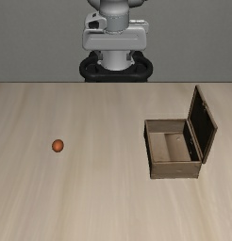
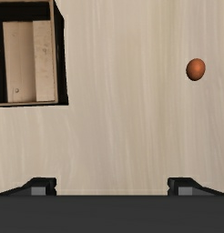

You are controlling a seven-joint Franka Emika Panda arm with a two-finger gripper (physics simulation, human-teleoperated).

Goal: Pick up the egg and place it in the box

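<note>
The pale wooden table (image 1: pixel 90 202) stretched wide, and the robot arm (image 1: pixel 115 38) stood over its base at the far edge. On the exterior view's right sat the wooden box (image 1: pixel 174 170), its lid (image 1: pixel 203 118) tipped up and back. The gripper (image 2: pixel 112 186) hung above the bare tabletop, fingers spread wide and holding nothing. The egg (image 1: pixel 58 145) (small, brown) lay on the table toward the exterior view's left, well apart from the box.

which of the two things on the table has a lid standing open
The wooden box, on the exterior view's right: its hinged lid stands up. The other, a small brown egg, has no lid.
</note>
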